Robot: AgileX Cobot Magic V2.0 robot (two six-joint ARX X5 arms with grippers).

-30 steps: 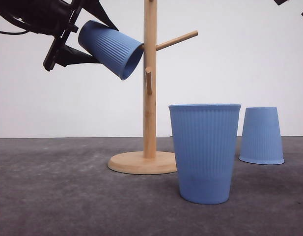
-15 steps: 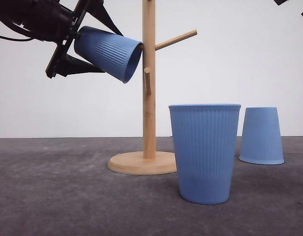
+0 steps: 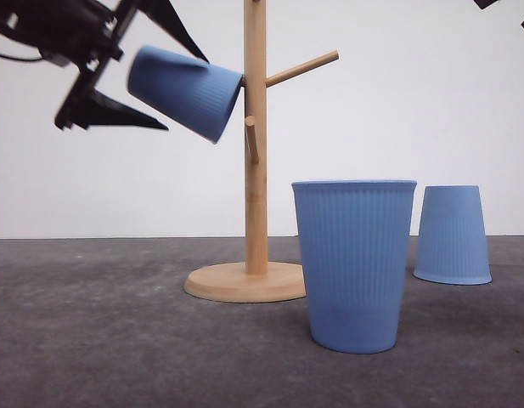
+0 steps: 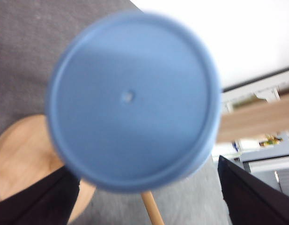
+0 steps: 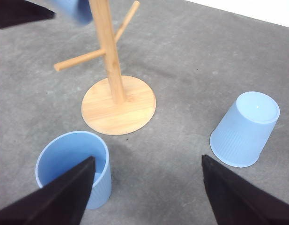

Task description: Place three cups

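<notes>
The left jaws (image 3: 117, 72) have spread and drawn back from the tilted cup (image 3: 181, 89), now hung on the wooden rack (image 3: 255, 153); two cups stand at its four o'clock; right jaws (image 5: 146, 187) gape, empty.

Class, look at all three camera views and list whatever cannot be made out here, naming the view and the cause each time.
- Peg inside the hanging cup: front view, hidden by the cup's wall.
- Top of the wooden stand: front view, cut off by the upper edge.
- Hanging cup's ribbing: left wrist view, blurred.
- Inside of the upside-down cup: right wrist view, hidden by its own base.
- Left pincer: front view, partly cut off.
</notes>
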